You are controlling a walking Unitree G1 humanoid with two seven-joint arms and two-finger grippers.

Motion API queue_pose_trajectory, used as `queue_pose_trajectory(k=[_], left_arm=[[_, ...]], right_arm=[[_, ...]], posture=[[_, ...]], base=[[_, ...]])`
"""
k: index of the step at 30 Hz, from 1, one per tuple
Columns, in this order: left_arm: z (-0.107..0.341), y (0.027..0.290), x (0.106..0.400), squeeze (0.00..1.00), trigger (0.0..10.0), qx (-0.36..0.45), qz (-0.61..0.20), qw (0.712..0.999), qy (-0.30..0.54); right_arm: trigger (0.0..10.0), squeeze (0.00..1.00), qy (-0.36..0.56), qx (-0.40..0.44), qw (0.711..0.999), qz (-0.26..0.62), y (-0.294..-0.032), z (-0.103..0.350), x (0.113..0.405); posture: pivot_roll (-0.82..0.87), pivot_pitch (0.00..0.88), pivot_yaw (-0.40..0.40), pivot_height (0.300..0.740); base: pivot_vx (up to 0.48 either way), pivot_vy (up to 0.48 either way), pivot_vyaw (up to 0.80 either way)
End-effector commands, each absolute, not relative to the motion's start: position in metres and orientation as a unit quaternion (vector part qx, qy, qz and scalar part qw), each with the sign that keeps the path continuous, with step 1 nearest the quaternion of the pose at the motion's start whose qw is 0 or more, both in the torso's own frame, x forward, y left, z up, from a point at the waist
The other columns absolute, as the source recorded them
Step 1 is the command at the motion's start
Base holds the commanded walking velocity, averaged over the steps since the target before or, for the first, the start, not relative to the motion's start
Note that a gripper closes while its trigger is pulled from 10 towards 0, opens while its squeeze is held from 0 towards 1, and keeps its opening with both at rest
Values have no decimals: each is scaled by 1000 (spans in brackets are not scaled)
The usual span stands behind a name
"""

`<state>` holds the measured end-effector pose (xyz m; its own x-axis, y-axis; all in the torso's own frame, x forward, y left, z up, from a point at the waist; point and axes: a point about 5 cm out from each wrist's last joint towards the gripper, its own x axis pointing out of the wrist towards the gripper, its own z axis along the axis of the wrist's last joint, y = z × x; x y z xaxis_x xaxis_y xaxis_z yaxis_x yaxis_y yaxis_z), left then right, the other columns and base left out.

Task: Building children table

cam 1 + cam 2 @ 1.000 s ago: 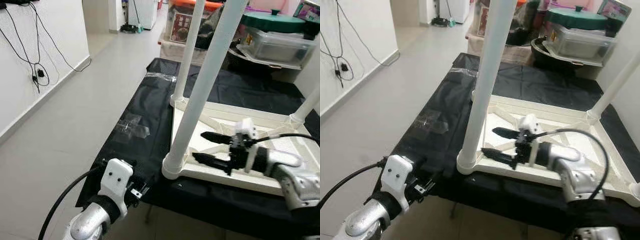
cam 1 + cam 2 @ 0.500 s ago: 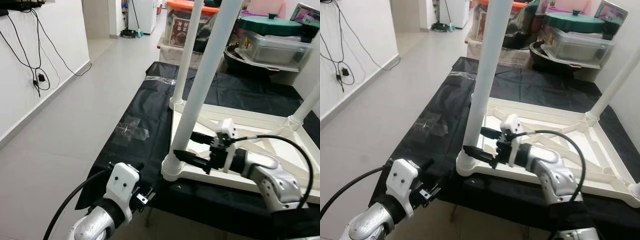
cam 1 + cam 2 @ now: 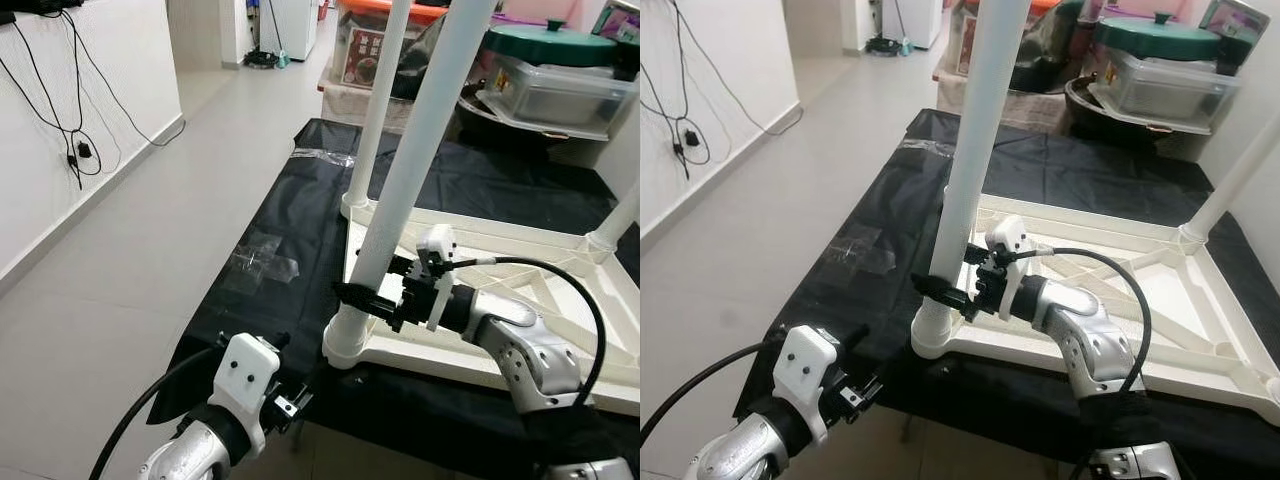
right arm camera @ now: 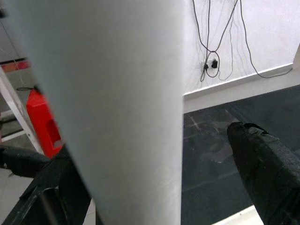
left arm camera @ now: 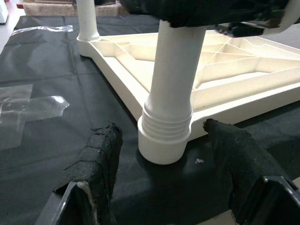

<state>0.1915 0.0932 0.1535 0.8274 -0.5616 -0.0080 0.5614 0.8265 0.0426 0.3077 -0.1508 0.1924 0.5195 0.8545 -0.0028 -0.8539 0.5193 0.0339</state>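
A white children's table (image 3: 480,350) lies upside down on a black cloth. Its near left leg (image 3: 410,170) stands upright in a ribbed corner socket (image 5: 165,136). My right gripper (image 3: 365,295) reaches in from the right, low on that leg. Its fingers are open, one on each side of the leg. In the right wrist view the leg (image 4: 117,93) is very close, with a gap to one finger (image 4: 262,159). My left gripper (image 3: 290,400) is open, low at the cloth's front edge, facing the socket without touching it.
Another leg (image 3: 378,100) rises at the far left corner and a third (image 3: 620,215) at the right. Clear tape (image 3: 262,262) lies on the black cloth (image 3: 300,200). Plastic containers (image 3: 550,85) crowd the back. Bare floor and a wall with cables (image 3: 70,120) lie to the left.
My right gripper has moved left across the table frame until its fingers straddle the near leg. The left arm has barely moved.
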Motion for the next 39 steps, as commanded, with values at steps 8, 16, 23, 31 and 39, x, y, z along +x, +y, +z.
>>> queue_pose_trajectory(k=[8,16,23,31,39], left_arm=[[152,91,187,0,10000,23,-304,953,2],[152,90,186,0,10000,23,-306,952,4],[152,89,186,0,10000,23,-306,952,5],[153,88,185,0,10000,22,-308,951,8],[153,88,185,0,10000,22,-307,951,9]], right_arm=[[10000,0,5,23,856,516,-142,197,304],[10000,0,3,26,853,522,-137,197,303],[10000,0,2,27,853,521,-134,197,304],[0,0,8,29,864,502,-126,192,312],[0,0,8,33,873,487,-123,189,315]], posture=[[184,54,-139,740],[183,52,-141,740],[182,53,-142,740],[184,73,-149,740],[181,77,-151,740]], base=[[0,0,0],[0,0,0],[0,0,0],[0,0,0],[0,0,0]])
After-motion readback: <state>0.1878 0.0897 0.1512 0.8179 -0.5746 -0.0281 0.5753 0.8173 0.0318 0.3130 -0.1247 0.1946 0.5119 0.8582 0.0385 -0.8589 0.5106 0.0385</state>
